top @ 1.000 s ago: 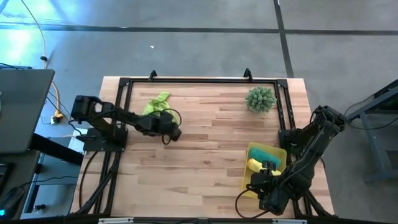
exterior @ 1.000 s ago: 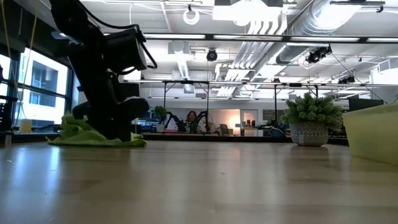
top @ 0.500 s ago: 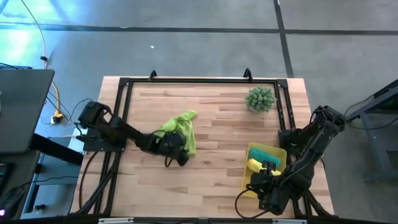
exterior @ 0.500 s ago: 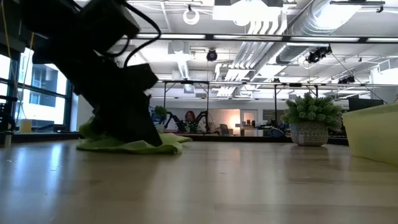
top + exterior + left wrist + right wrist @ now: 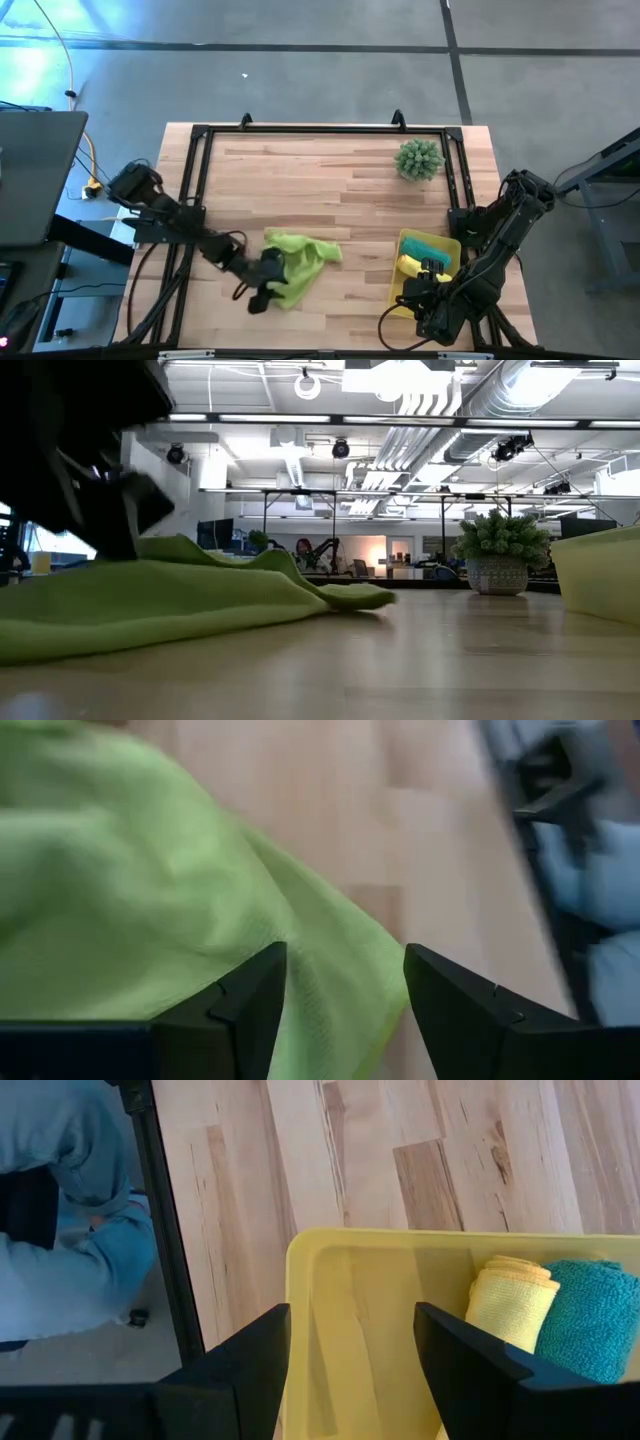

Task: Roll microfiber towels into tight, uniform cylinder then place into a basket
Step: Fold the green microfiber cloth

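Observation:
The lime green towel (image 5: pixel 303 262) lies loosely spread and rumpled on the table, near its middle and toward the near edge; in the low view the lime green towel (image 5: pixel 170 595) fills the left foreground. My left gripper (image 5: pixel 264 290) stands open at its near-left end, and the cloth shows between the fingers of my left gripper (image 5: pixel 345 1010). The yellow basket (image 5: pixel 399 280) at the near right holds a rolled teal towel (image 5: pixel 433 246) and a rolled yellow towel (image 5: pixel 411 264). My right gripper (image 5: pixel 350 1370) hangs open above the basket's near end. My left gripper comes slanting down from the table's left onto the towel's near-left part (image 5: pixel 330 990), with the cloth under and between its open fingers. The fingertips are in view, with the cloth between and under them. The towel lies slack on the table.
A spiky green plant (image 5: pixel 418 158) in a pot stands at the far right. A black frame (image 5: pixel 320 130) runs around the tabletop. Bare wood lies between the green towel and the basket (image 5: pixel 380 1242). A person's blue sleeve (image 5: pixel 70 1230) shows beyond the table's edge.
My left gripper has swung from the far left toward the near edge, rolling and tipping as it went. The lime green towel has slid along the table with it, from the far left to the near middle, and lies more spread out.

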Robot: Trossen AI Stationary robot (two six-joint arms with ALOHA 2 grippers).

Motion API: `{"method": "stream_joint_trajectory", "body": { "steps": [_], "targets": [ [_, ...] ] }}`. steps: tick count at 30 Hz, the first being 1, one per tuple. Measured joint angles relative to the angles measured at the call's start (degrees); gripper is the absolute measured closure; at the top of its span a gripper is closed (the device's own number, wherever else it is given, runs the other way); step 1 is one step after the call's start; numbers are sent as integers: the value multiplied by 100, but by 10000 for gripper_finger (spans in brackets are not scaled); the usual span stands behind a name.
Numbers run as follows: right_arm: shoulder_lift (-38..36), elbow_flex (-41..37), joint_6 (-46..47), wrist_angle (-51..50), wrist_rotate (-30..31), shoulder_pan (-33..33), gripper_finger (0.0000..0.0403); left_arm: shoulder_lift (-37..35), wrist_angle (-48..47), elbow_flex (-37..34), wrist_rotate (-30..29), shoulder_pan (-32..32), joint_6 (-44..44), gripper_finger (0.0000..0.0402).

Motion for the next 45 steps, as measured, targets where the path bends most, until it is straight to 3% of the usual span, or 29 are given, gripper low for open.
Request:
{"method": "stream_joint_trajectory", "body": {
  "steps": [5, 12, 19, 23, 30, 33, 38, 45],
  "targets": [
    [0, 0, 0, 4, 2, 0, 199, -287, 187, 3, -404, -374, 956, 206],
    [0, 0, 0, 13, 2, 0, 199, -73, 258, 11, -537, -1036, 1783, 206],
    [0, 0, -2, 20, 3, 0, 199, 360, 473, 14, -1492, -1468, 2912, 206],
    [0, 0, -2, 37, 194, 0, 199, 675, 554, 160, -1556, -1525, 3170, 206],
    [0, 0, -2, 583, 1168, -76, 199, 1266, 581, 683, -1963, -1525, 3621, 206],
    [0, 0, -2, 839, 1205, -160, 199, 1469, 376, 834, -2302, -1525, 3693, 206],
    [0, 0, -2, 1234, 1146, -298, 199, 1527, -332, 1098, -2365, -1553, 3636, 210],
    [0, 0, -2, 1541, 1132, -483, 199, 1534, -563, 1225, -2412, -1542, 3555, 266]
  ]
}}
